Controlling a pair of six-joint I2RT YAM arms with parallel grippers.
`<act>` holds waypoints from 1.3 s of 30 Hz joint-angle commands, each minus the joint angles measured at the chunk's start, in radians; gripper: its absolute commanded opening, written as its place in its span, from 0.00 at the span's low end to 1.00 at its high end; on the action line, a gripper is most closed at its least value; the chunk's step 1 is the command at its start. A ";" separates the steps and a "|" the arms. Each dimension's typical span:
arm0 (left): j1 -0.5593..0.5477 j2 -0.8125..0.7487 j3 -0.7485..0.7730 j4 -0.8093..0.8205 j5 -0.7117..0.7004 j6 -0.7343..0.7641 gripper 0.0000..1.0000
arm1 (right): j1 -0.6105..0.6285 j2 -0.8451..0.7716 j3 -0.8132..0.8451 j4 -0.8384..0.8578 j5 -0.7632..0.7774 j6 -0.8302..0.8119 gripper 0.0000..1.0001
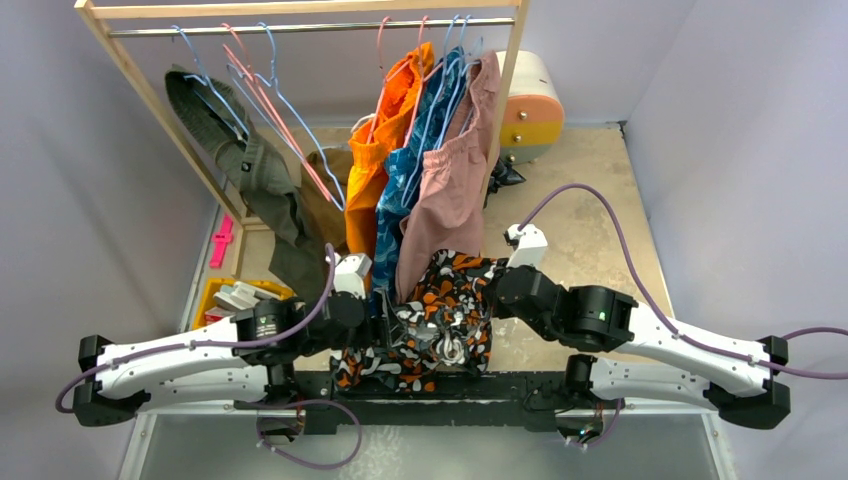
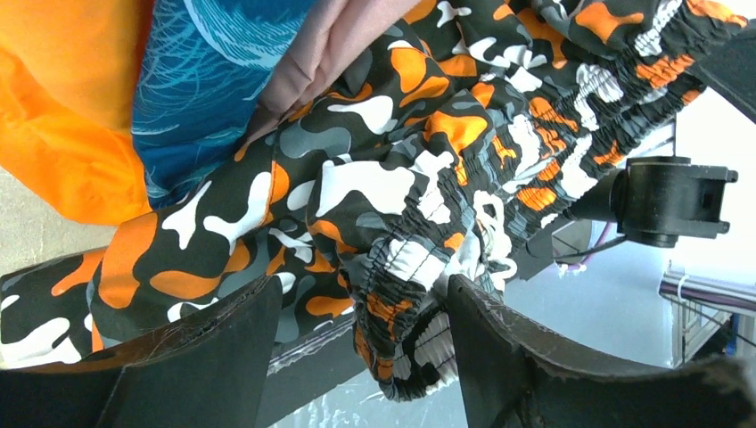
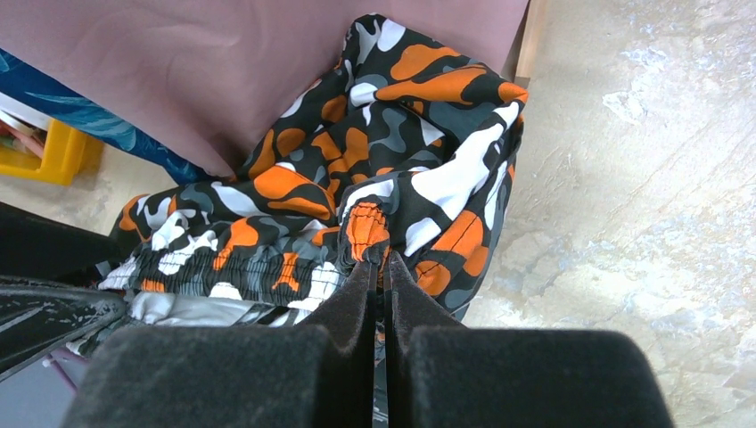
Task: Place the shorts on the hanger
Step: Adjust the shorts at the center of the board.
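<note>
The shorts (image 1: 440, 320) hang bunched between both arms at the near edge, just in front of the rack (image 1: 300, 8). The right gripper (image 3: 382, 267) is clamped tight on the waistband. The left gripper (image 2: 361, 290) gapes wide, its fingers either side of the elastic (not pinching it, I judge). The step looks like securing a two-handed hold. Next, the left should close, and then the shorts go to an empty hanger (image 1: 296, 122) on the left.

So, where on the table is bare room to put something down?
Bare tabletop lies right of the pink shorts, between the right arm and the drawer unit. Crowded: the middle, with the camouflage shorts, and the left, around the yellow bin.
</note>
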 commanded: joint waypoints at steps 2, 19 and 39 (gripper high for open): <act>0.003 -0.033 0.028 -0.024 0.047 0.055 0.69 | 0.006 -0.011 0.016 -0.007 0.047 0.018 0.00; 0.003 0.013 -0.006 -0.053 0.071 0.093 0.51 | 0.006 -0.008 0.018 -0.008 0.049 0.018 0.00; 0.003 0.007 0.263 -0.248 -0.149 0.161 0.00 | 0.006 -0.062 0.193 -0.078 0.141 -0.028 0.00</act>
